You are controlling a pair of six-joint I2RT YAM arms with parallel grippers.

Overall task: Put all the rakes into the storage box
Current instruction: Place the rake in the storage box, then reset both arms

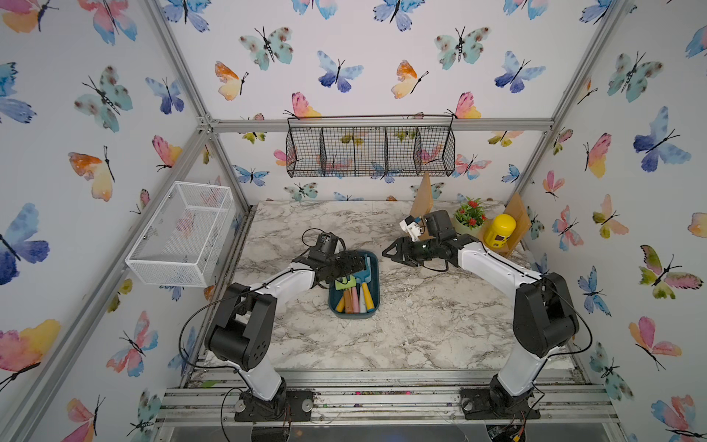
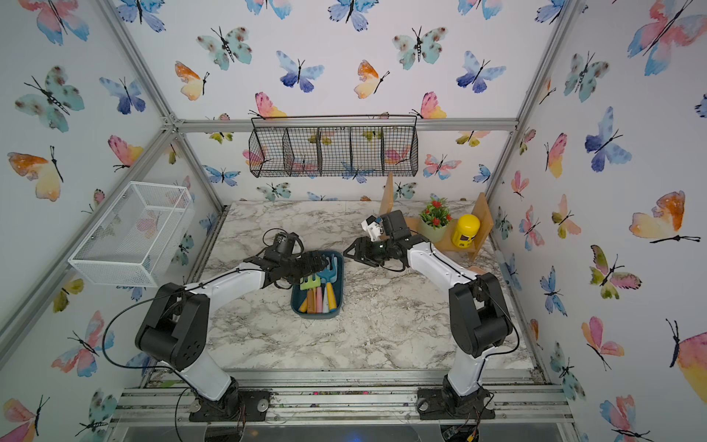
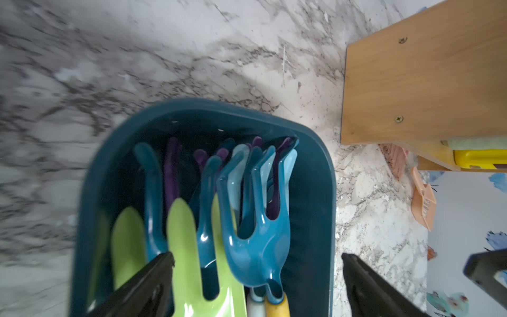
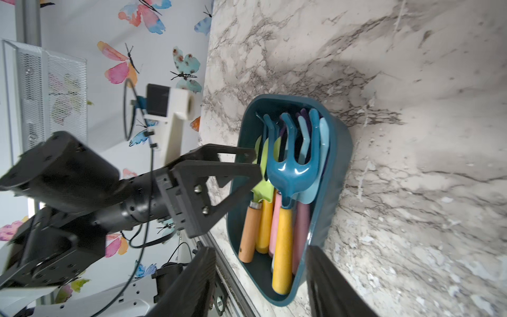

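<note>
The storage box [image 1: 371,306] [image 2: 296,302], a shallow dark teal bin, sits mid-table and holds several toy garden tools. The rake [image 3: 255,247] [image 4: 286,170], blue with a yellow handle, lies on top of them inside the box. My left gripper [image 3: 256,260] [image 1: 350,264] hovers open just over the tool heads, and its fingers [image 3: 159,271] stand either side of the rake without touching it. My right gripper [image 1: 388,252] [image 4: 260,274] hangs open and holds nothing, to the right of the box's far end. A lime green fork [image 3: 183,233] lies beside the rake.
A white mesh basket [image 1: 183,233] hangs on the left wall and a black wire basket [image 1: 369,151] on the back wall. A wooden shelf [image 3: 425,82] at the back right holds a potted plant [image 1: 469,216] and a yellow jar [image 1: 501,229].
</note>
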